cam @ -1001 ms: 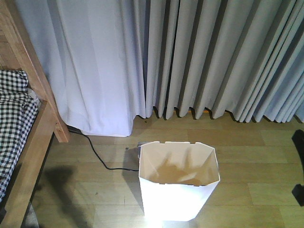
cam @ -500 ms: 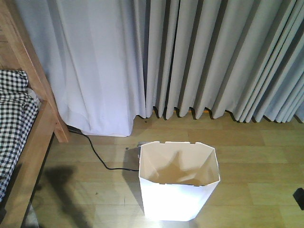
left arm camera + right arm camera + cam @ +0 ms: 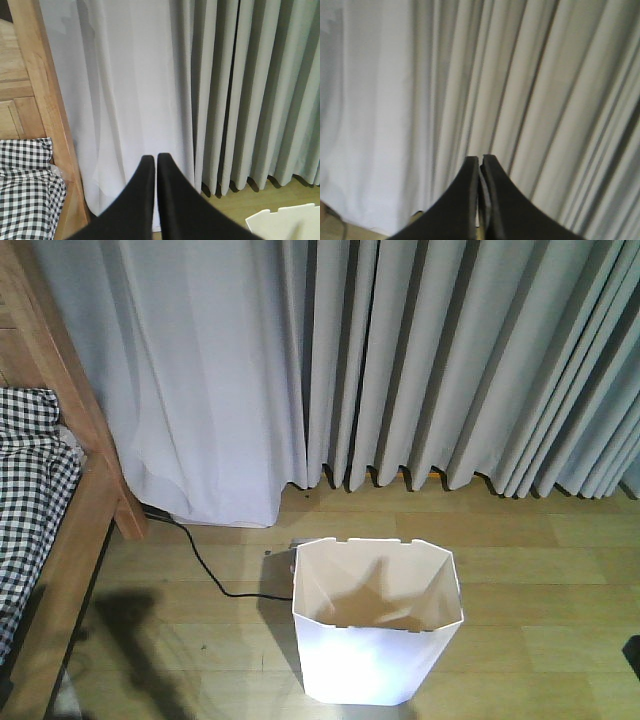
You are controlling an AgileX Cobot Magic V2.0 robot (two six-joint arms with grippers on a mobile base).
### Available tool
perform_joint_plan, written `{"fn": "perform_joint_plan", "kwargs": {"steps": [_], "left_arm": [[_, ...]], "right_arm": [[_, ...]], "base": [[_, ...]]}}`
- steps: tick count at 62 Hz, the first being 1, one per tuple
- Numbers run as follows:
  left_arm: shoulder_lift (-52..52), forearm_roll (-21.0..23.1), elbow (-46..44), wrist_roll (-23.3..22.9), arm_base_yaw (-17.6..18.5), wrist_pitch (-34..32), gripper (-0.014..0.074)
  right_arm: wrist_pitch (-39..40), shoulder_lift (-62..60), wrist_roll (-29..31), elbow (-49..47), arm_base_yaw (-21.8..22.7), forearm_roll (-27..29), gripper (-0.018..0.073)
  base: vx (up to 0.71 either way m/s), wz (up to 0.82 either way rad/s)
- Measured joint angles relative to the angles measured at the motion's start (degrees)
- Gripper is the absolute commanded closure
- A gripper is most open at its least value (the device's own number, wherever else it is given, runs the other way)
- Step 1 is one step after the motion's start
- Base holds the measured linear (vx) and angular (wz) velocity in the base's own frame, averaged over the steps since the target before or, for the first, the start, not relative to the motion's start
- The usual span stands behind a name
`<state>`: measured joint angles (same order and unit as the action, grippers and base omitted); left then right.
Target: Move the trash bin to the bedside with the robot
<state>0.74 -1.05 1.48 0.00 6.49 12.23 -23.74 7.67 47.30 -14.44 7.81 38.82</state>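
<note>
- White plastic trash bin (image 3: 377,625) stands upright on wooden floor (image 3: 520,570), unlabelled, apart from bed (image 3: 45,540).
- Left gripper (image 3: 152,159) jaws together, holding nothing.
- Right gripper (image 3: 480,161) jaws together before curtains (image 3: 530,90).

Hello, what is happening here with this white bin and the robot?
Nothing is being held at this moment. The white thin-walled plastic trash bin stands upright and open on the wooden floor, in front of the grey curtains. The bed with the light-brown wooden frame and checked bedding is to the left, apart from the bin. The left claw and the right claw are both shut and empty, pointing toward the curtains. A black cable lies on the floor beside the bin.
</note>
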Motion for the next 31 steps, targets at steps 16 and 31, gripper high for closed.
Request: {"fn": "perform_joint_plan", "kwargs": {"steps": [16,31], "left_arm": [[0.0,0.0,0.0,0.0,0.0,0.0,0.0603],[0.0,0.0,0.0,0.0,0.0,0.0,0.0603]], "right_arm": [[0.18,-3.94,-26.1,0.38,-2.35,-24.4,0.0568],[10.13,-7.58,-34.41,9.45,-11.15,-33.13,0.0568]], "base": [[0.0,0.0],[0.0,0.0]]}}
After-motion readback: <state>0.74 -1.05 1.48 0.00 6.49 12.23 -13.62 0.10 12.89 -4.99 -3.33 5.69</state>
